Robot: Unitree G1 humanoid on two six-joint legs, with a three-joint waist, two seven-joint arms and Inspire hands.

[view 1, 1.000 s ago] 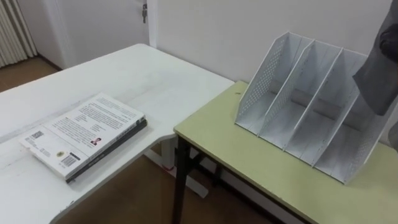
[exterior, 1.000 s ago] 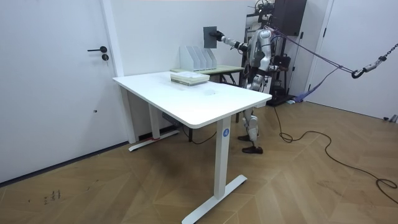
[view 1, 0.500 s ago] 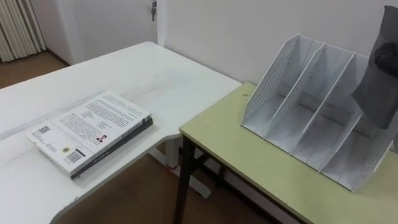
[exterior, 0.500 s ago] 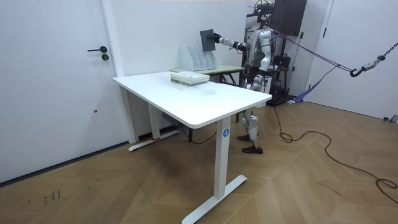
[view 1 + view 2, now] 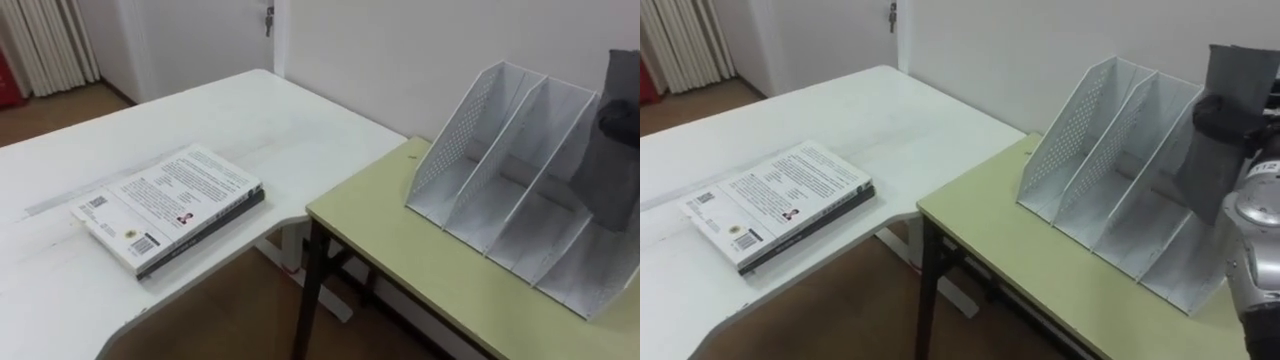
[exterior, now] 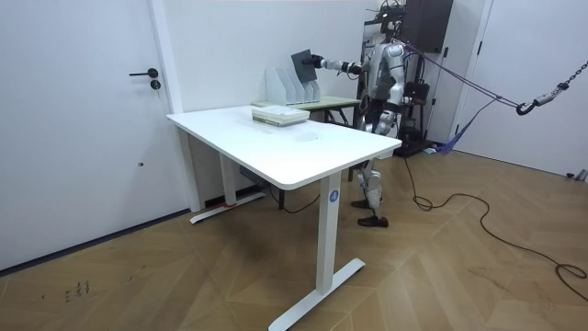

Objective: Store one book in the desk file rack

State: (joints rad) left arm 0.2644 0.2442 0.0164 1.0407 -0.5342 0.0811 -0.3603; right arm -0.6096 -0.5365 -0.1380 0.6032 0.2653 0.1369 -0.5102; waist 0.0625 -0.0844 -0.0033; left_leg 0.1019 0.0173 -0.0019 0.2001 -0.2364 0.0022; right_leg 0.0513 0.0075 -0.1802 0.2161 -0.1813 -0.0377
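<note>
My right hand (image 5: 1218, 112) is shut on a dark grey book (image 5: 1230, 150), held upright over the right-hand slots of the white mesh file rack (image 5: 1095, 170). The book's lower edge overlaps the rack's rightmost dividers; whether it touches them I cannot tell. The rack stands on a pale green table (image 5: 1040, 270) against the wall. In the room view the same book (image 6: 301, 63) hangs tilted just above the rack (image 6: 288, 85), at the end of my outstretched arm. My left hand (image 6: 395, 96) hangs by my side in the room view.
A stack of two books (image 5: 780, 205), the top one with a white cover, lies on the white desk (image 5: 890, 120) to my left. No gap separates that desk from the green table. A white wall runs behind the rack, with a door (image 5: 840, 30) at the far left.
My right hand has brought the grey book lower and closer over the rack, tilting it. The eye views have shifted, so the stack and rack sit further right in the picture.
</note>
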